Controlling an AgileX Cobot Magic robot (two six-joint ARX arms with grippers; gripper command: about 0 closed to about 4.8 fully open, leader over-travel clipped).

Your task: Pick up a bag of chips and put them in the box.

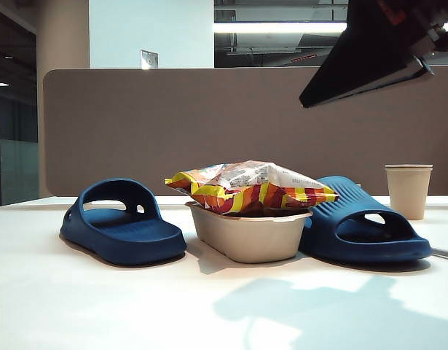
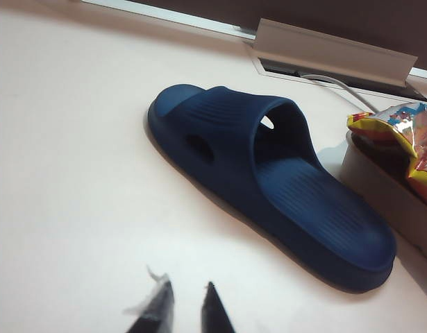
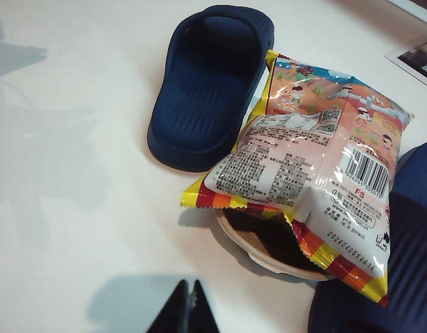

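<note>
chips [image 1: 249, 186] on box [image 1: 249, 235], grippers [image 3: 187, 305] seemingly clear

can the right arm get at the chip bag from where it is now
Probably yes. The right gripper hangs above the table, jaws shut and empty, and the bag of chips lies on top of the box with its upper side uncovered. The slippers sit beside it, not over it.

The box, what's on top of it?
The bag of chips lies across the box, overhanging its rim. The inside is mostly covered, so anything underneath the bag stays hidden.
</note>
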